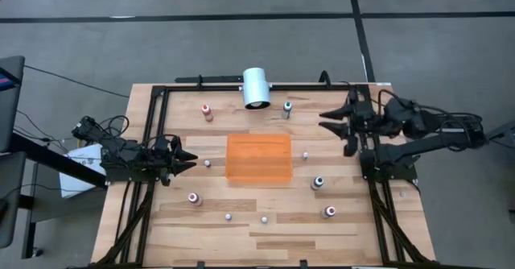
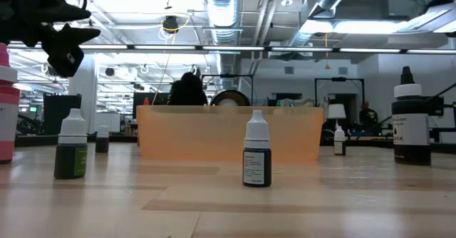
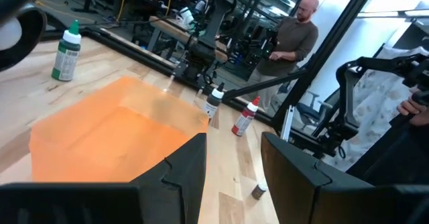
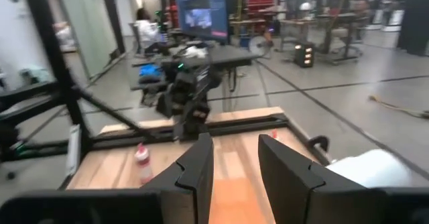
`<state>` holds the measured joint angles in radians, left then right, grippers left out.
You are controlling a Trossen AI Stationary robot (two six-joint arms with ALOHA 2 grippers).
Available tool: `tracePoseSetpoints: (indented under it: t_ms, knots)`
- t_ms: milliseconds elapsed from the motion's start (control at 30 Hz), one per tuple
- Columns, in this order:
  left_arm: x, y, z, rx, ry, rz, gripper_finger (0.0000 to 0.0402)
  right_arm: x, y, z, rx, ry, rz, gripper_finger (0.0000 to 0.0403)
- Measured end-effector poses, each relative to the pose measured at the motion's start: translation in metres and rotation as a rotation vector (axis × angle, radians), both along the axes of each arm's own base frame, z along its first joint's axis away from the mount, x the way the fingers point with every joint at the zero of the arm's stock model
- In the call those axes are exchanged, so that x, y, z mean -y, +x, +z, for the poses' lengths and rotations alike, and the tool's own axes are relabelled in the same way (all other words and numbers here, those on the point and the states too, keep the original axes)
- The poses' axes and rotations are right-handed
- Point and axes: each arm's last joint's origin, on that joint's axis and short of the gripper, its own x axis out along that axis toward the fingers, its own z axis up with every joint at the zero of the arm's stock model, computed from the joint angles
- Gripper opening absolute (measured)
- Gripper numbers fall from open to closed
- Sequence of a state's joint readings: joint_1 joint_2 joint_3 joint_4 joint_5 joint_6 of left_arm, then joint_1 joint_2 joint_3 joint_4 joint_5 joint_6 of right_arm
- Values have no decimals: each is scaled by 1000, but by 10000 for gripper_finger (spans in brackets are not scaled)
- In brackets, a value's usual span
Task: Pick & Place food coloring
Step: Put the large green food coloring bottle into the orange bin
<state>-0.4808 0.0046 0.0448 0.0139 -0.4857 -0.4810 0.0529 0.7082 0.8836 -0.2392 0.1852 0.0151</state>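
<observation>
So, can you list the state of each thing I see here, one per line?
Orange tray: upright on the table, nothing visible inside.
Food coloring bottles: upright, scattered around the tray, none inside it.
White cylinder: lying on its side.
Left gripper: fingers open, holding nothing.
Right gripper: fingers open, holding nothing.

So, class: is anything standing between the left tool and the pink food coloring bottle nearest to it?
Nothing visible does. The left tool sits at the table's left edge, jaws apart and empty; the pink bottle stands close by on bare wood, apart from the orange tray.
</observation>
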Motion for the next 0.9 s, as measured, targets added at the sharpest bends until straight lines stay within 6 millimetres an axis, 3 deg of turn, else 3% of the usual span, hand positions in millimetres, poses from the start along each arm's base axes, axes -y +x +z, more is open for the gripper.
tracePoseSetpoints:
  t_ms: [200,533,900]
  knots:
    - [0,0,0,1,-56,-3,134,10,26,10,11,3,-65,107]
    - [0,0,0,1,-99,-5,134,11,66,-11,-91,1,-68,107]
    - [0,0,0,1,-104,-5,134,11,89,-29,-194,-106,-51,107]
